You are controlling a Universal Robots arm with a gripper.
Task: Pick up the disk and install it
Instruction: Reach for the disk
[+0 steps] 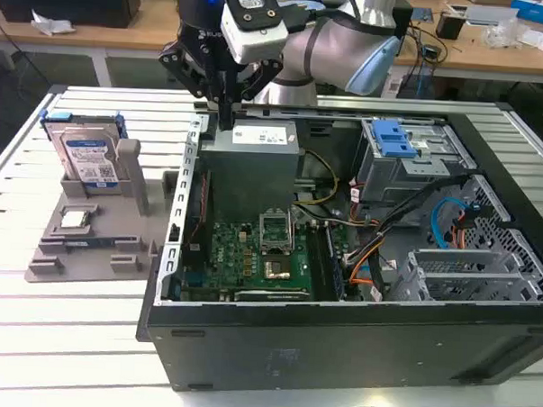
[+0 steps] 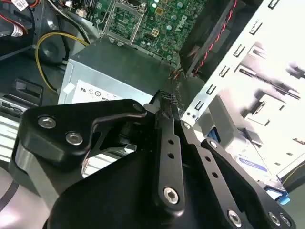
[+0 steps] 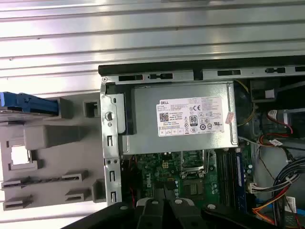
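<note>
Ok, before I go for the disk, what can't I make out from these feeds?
Exterior view: the disk, lower part sunk in the gray holder.
First wrist view: the disk, edge-on, cut off by the picture's edge.
Second wrist view: the disk, mostly behind the tool; glare whitens its surroundings.
Exterior view: the drive cage, inside hidden under its blue latch.

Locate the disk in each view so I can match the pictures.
Exterior view: the disk stands upright in the grey holder, at the exterior view's left of the computer case.
First wrist view: the disk is edge-on in that holder, beside the case.
Second wrist view: the disk shows just outside the case wall.
Shared landmark: the power supply with its white label.
</note>
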